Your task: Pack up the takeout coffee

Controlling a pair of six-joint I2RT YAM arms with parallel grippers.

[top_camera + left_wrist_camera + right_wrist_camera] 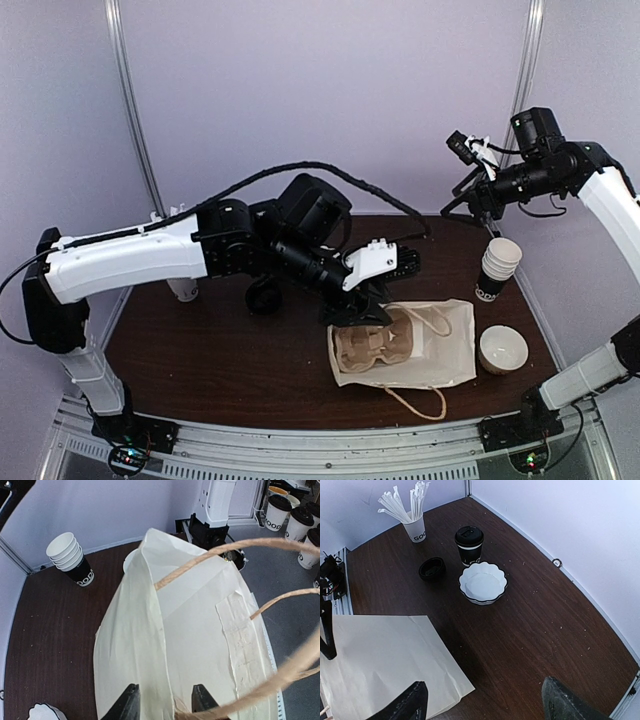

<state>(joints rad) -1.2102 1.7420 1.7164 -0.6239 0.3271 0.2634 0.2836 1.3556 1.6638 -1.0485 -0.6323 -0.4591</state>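
Note:
The takeout coffee (469, 545), a small cup with a black lid and black band, stands near the back wall in the right wrist view. In the top view it is hidden behind the left arm. A cream paper bag (440, 350) with twine handles stands on the table, with tan showing inside its mouth. My left gripper (360, 305) is at the bag's mouth. In the left wrist view it (166, 702) is open, and the bag's (200, 630) raised edge stands between the fingers. My right gripper (472, 200) is raised at the back right, open and empty (487, 702).
A stack of nested cups (497, 268) stands right of the bag and a plain white bowl (503, 348) in front of it. A scalloped white bowl (482, 582), a loose black lid (432, 569) and a cup of straws (415, 527) are near the coffee. Several lidded cups (277, 510) stand off the table.

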